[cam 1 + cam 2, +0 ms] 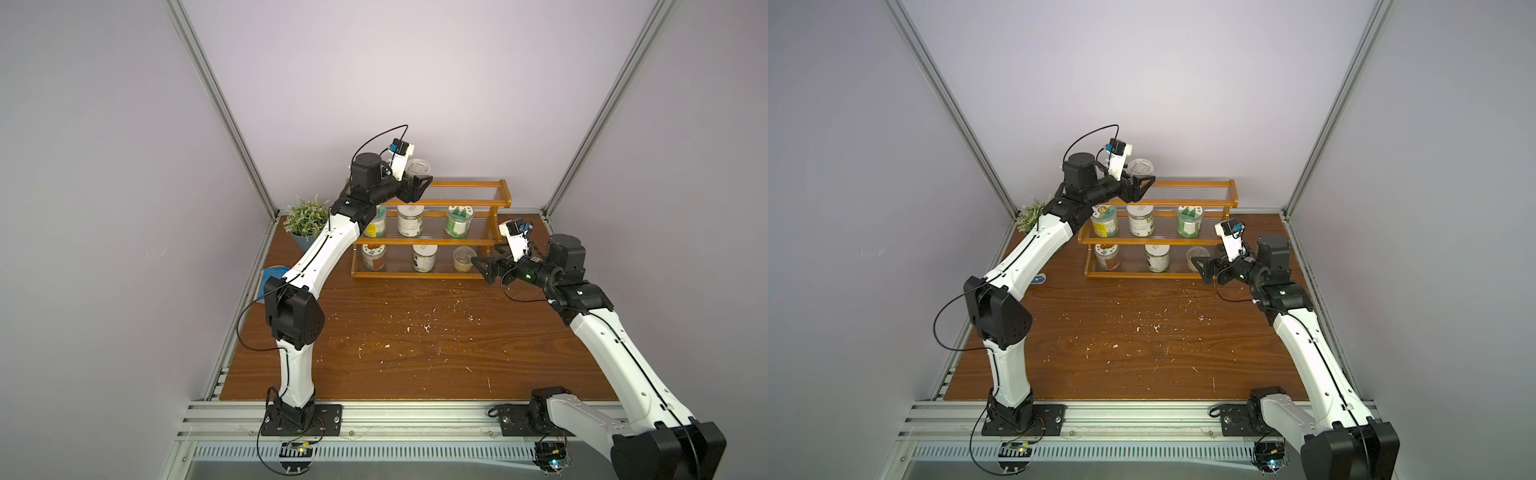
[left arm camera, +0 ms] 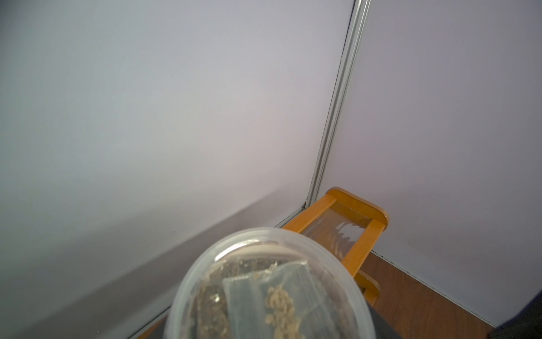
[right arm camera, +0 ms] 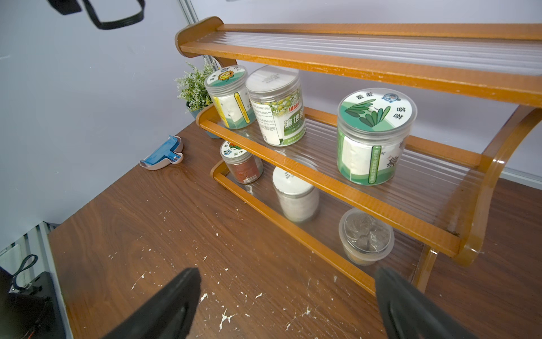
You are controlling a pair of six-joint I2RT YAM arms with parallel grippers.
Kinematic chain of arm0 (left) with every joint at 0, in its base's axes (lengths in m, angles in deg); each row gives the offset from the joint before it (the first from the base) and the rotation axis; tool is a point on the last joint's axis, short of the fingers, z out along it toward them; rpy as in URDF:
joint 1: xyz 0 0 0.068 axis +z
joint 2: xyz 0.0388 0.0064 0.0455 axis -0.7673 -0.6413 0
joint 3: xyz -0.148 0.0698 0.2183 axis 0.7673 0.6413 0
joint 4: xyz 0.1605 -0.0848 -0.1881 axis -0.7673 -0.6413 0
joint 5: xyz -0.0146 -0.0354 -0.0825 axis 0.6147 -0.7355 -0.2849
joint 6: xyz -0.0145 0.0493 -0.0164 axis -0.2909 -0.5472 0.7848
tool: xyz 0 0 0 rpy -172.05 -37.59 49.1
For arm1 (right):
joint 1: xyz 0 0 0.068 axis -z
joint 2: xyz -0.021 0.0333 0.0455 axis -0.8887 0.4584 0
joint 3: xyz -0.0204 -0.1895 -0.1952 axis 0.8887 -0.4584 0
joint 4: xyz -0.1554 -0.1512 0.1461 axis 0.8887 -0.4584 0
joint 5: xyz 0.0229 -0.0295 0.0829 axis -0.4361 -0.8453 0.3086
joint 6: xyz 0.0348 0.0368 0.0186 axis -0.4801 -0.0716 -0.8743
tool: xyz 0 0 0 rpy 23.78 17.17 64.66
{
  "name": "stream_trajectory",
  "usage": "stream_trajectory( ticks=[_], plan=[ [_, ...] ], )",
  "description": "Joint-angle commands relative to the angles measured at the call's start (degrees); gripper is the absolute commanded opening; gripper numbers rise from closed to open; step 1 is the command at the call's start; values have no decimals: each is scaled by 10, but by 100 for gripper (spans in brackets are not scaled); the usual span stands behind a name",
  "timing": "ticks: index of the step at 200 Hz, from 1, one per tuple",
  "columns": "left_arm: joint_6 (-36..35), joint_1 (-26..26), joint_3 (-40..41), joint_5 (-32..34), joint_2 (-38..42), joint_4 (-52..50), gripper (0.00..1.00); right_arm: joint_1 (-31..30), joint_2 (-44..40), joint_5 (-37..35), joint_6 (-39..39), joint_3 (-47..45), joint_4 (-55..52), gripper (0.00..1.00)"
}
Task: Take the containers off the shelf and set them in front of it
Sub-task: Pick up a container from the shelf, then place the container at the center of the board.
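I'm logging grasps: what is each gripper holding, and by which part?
The left gripper is shut on the clear-lidded tub, gripping its side wall below the lid. The right gripper is open, holding nothing.

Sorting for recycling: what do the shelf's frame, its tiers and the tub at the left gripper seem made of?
Frame: apparently varnished wood, orange-brown, glossy glints. Tiers: ribbed plastic, perhaps acrylic; transparent, with parallel ridges. Tub: thin, slightly cloudy clear plastic; its contents show through.
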Motion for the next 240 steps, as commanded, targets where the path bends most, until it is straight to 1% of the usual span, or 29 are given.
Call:
stream_trajectory(
  ticks=[1, 52, 55, 69, 107, 129, 148, 161, 179, 188, 199, 215, 240],
  plan=[
    [0, -5, 72, 7, 80, 41, 75, -4, -13, 7, -1, -2, 29, 100],
    [-7, -5, 261, 25, 250, 38, 75, -4, -12, 15, -7, -7, 39, 100],
    [-7, -5, 288, 27, 260, 39, 75, -4, -13, 14, -7, -7, 39, 100],
    [-6, -7, 357, 34, 305, 44, 75, -4, -18, 8, -8, -10, 42, 100],
    [7, -28, 536, 69, 422, 79, 75, -4, -21, -1, -6, -9, 43, 100],
    [10, -47, 624, 94, 466, 96, 75, -4, -15, 3, -5, -3, 41, 100],
    [35, -52, 701, 103, 485, 143, 75, -4, -7, 9, -7, 4, 42, 99],
    [51, -63, 749, 123, 490, 186, 75, -4, -4, 11, -8, 7, 44, 100],
    [60, -78, 803, 156, 480, 244, 75, -4, -3, 11, -10, 7, 49, 99],
    [67, -81, 826, 161, 470, 277, 75, -4, -2, 12, -10, 7, 49, 100],
    [74, -83, 846, 166, 455, 309, 75, -4, -1, 13, -9, 8, 50, 100],
    [73, -84, 857, 178, 432, 326, 75, -4, 2, 17, -8, 8, 53, 100],
    [73, -84, 882, 193, 395, 372, 74, -4, 4, 53, -14, -5, 68, 99]
  ],
)
